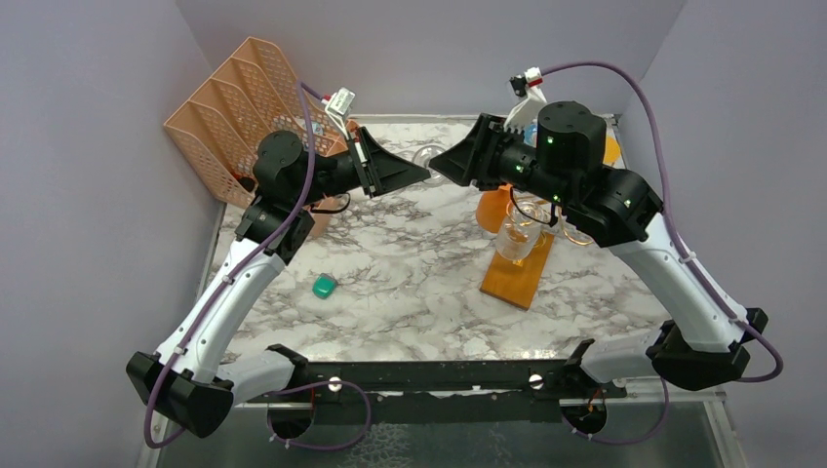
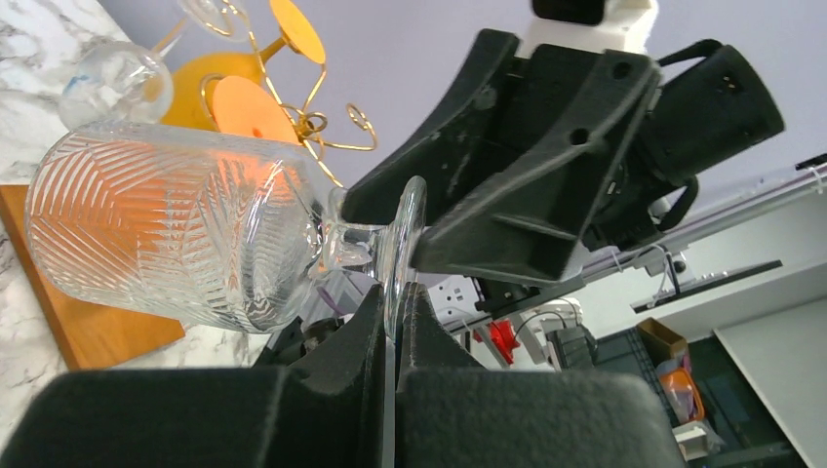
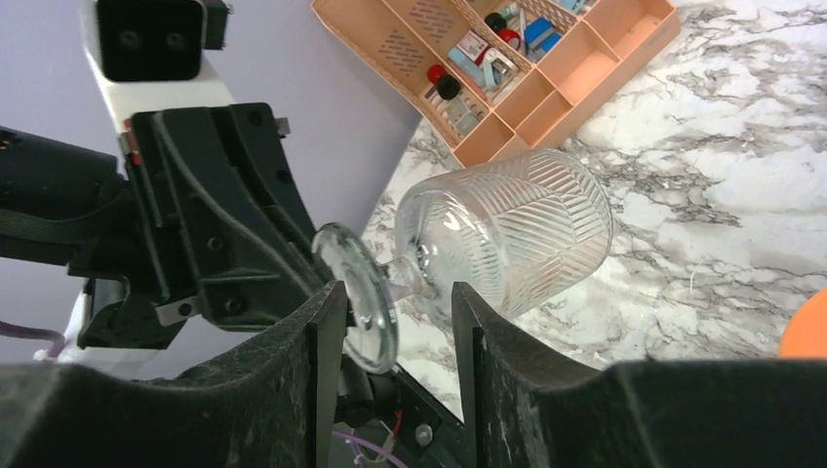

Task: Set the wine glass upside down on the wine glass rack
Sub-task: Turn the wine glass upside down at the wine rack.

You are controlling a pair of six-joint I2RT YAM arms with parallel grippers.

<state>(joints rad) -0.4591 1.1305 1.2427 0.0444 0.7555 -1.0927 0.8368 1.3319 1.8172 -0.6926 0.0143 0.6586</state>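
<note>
The wine glass is clear with cut ribs and hangs upside down in the air between the two arms; it is faint in the top view. My left gripper is shut on the rim of its round foot. My right gripper is open, with its fingers either side of the foot and stem; the bowl points down at the table. The wine glass rack, gold wire on an orange-brown wooden base, stands right of centre, under the right arm.
Another clear glass sits on the rack. Orange round pieces hang on the rack. A peach mesh organiser leans in the back left corner. A small green object lies on the marble table.
</note>
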